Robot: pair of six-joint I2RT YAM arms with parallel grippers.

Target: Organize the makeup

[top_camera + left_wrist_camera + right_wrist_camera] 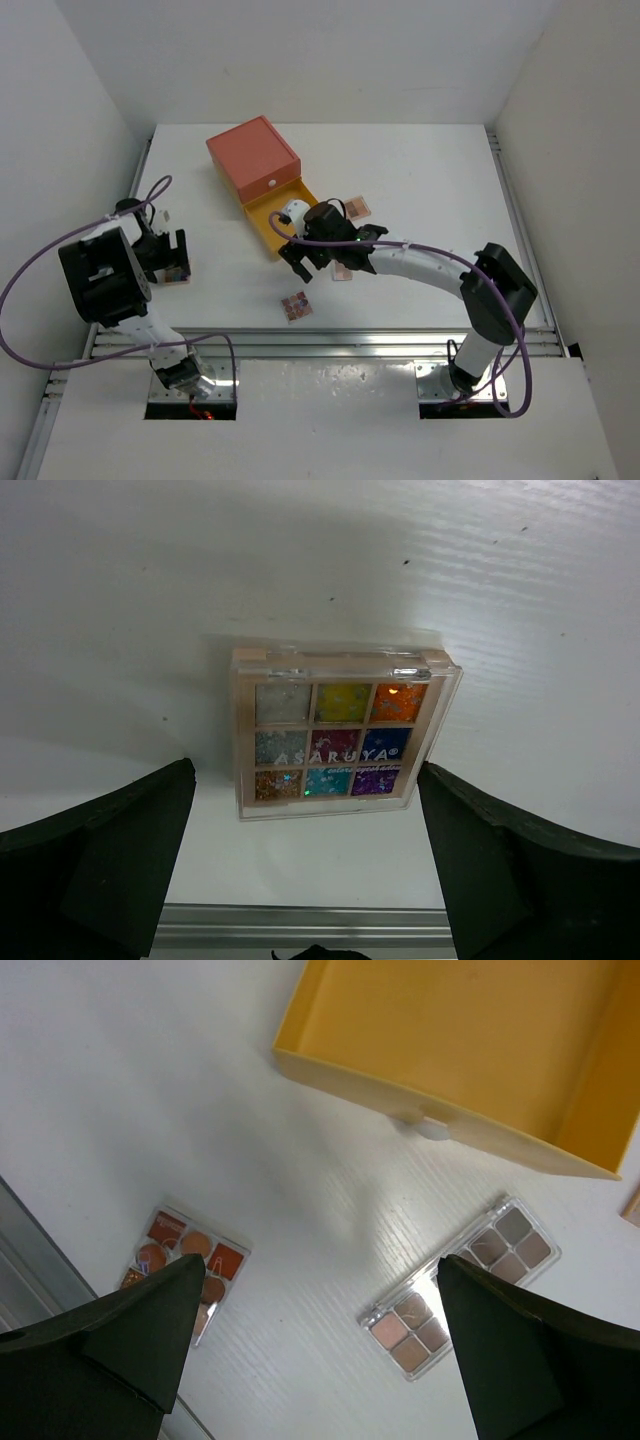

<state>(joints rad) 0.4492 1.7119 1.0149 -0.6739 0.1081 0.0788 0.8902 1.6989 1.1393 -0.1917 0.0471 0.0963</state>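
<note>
Glitter palette lies inside the wide-spread left gripper, touching neither finger. Right gripper hangs equally wide; yellow drawer ahead, brown palette beneath.

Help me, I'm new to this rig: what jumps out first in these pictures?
The orange box with its open yellow drawer, at the far middle of the white table. Next, the clear-cased glitter palette of nine bright squares, lying flat right below the open left gripper on the table's left side.
</note>
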